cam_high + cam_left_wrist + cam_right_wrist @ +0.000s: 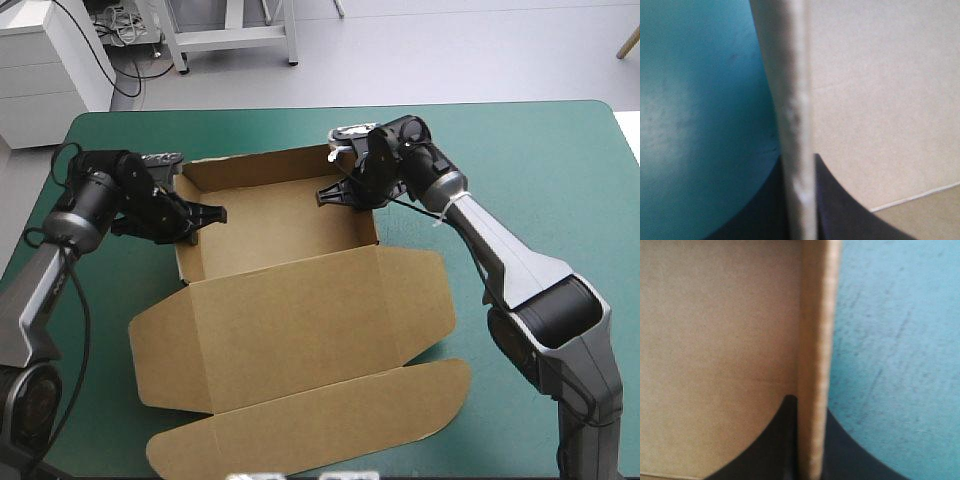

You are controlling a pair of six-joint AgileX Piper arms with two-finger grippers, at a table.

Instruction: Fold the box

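The brown box (290,300) lies at frame centre on the teal-green worktop (540,170). It forms an open tray with raised walls at upper centre, and its lid lies flat toward the lower edge, with rounded flaps. The left end effector (202,215) is clamped on the tray's left wall and the right end effector (343,195) on its right wall. In each wrist view, the matte, fibrous board edge stands between the nearly closed black fingers (840,210), with plain board on 1 side and worktop on the other.
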